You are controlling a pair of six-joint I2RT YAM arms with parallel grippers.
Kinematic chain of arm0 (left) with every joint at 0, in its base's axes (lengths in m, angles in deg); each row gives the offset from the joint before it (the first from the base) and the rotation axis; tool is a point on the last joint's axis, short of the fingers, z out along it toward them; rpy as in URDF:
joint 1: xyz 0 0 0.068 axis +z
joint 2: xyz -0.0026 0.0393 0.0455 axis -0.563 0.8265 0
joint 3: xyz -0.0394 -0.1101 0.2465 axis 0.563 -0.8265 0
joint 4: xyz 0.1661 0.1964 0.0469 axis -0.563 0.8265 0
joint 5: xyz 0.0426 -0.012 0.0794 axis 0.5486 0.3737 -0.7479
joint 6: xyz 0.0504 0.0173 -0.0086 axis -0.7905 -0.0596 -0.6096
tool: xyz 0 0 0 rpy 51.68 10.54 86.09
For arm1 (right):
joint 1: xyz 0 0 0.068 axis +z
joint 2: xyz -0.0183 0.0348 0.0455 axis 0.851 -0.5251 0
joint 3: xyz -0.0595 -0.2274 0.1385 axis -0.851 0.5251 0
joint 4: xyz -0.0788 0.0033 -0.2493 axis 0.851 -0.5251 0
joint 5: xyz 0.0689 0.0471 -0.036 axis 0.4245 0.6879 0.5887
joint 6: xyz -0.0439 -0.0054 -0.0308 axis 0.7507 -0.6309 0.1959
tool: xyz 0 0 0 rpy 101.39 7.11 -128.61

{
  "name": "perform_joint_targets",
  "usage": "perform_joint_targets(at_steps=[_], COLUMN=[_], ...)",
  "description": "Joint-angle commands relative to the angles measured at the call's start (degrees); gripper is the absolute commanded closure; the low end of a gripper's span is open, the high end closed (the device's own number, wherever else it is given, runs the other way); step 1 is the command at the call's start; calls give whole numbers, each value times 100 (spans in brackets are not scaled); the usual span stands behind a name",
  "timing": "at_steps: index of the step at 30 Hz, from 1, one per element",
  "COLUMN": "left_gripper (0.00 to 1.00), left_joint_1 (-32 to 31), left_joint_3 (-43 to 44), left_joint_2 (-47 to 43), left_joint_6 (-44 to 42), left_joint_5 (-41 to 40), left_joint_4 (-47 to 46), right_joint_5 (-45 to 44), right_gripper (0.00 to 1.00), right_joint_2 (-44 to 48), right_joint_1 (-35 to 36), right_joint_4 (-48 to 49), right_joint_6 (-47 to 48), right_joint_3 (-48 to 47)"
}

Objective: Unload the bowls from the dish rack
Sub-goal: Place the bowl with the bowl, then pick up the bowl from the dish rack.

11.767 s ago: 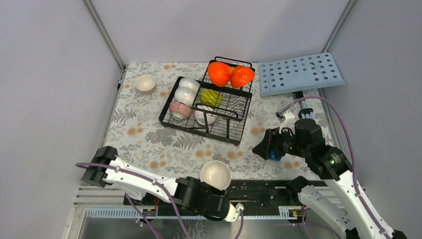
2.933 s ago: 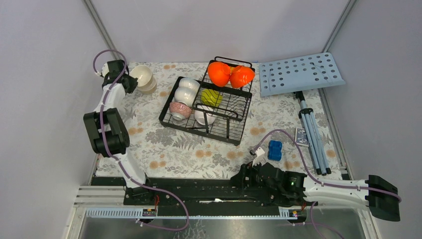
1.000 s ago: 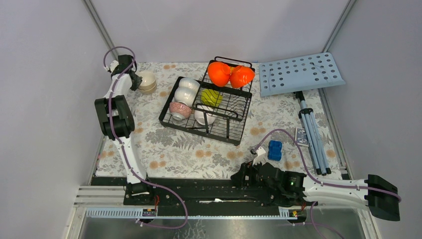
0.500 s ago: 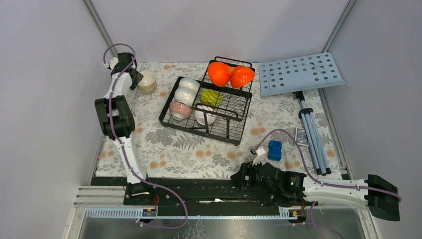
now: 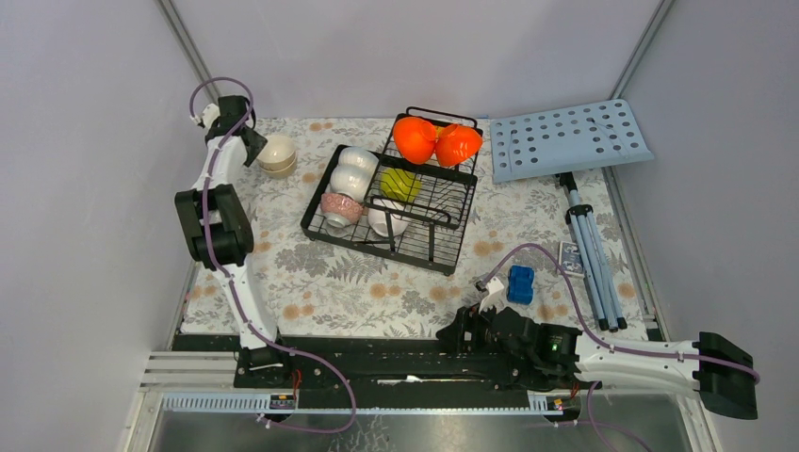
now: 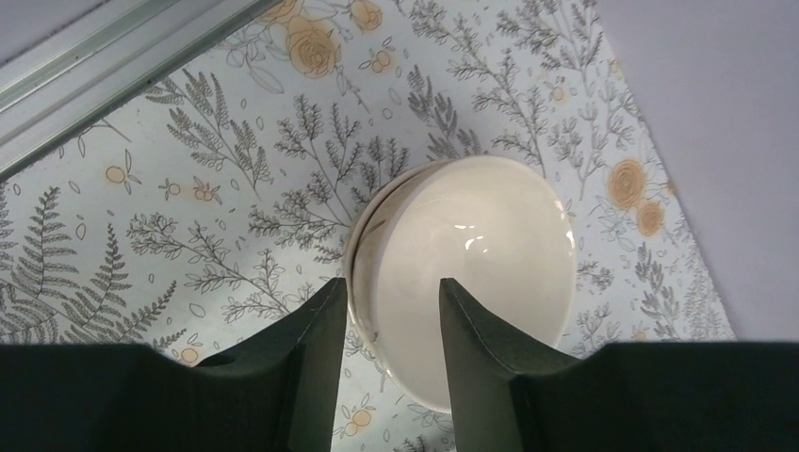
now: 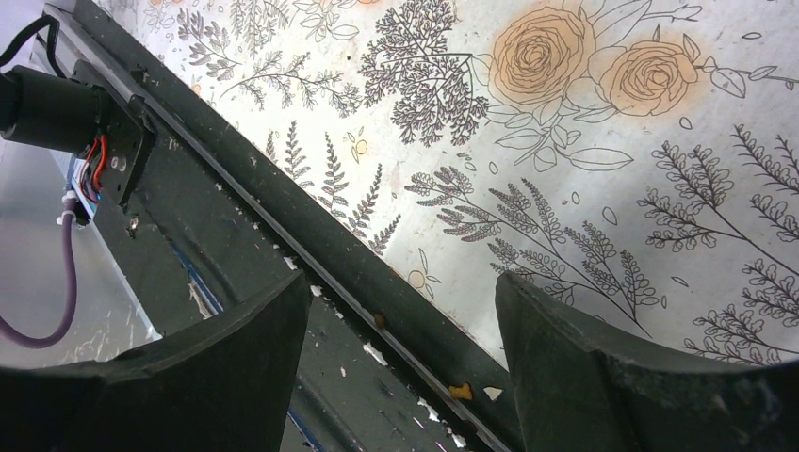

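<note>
The table (image 5: 377, 282) carried the dish rack (image 5: 429, 202) just past its middle toward 12 o'clock, most of the bowls (image 5: 353, 171) lodged in it, while two cream bowls (image 5: 277, 154) sat nested off at 10 o'clock. The left gripper (image 6: 389, 290) hung by that stack, fingers (image 6: 311, 358) parted either side of the upper bowl's rim. I judged the sound move was to draw straight back without hooking the rim and tipping the pile. The right gripper (image 7: 400, 282) lay spread wide and empty at 5 o'clock, by the near edge.
</note>
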Motion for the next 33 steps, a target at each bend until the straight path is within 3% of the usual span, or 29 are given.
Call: perform_joint_targets(at_steps=[1, 7, 27, 33], left_gripper=[56, 61, 100, 100], left_joint_1=[-7, 14, 177, 198], left_joint_3=[-131, -217, -763, -771], left_joint_2=[-265, -230, -390, -467], left_joint_6=[-48, -84, 85, 244], left_joint_5=[-42, -2, 600, 819], left_joint_4=[-101, -140, -761, -839], right_joint_5=[-116, -112, -135, -132], right_gripper=[21, 21, 21, 21], right_joint_2=[40, 34, 39, 34], right_joint_1=[28, 32, 34, 33], right_joint_4=[75, 77, 68, 75], right_joint_6=[-16, -19, -20, -13], right_joint_3=[-2, -3, -2, -2])
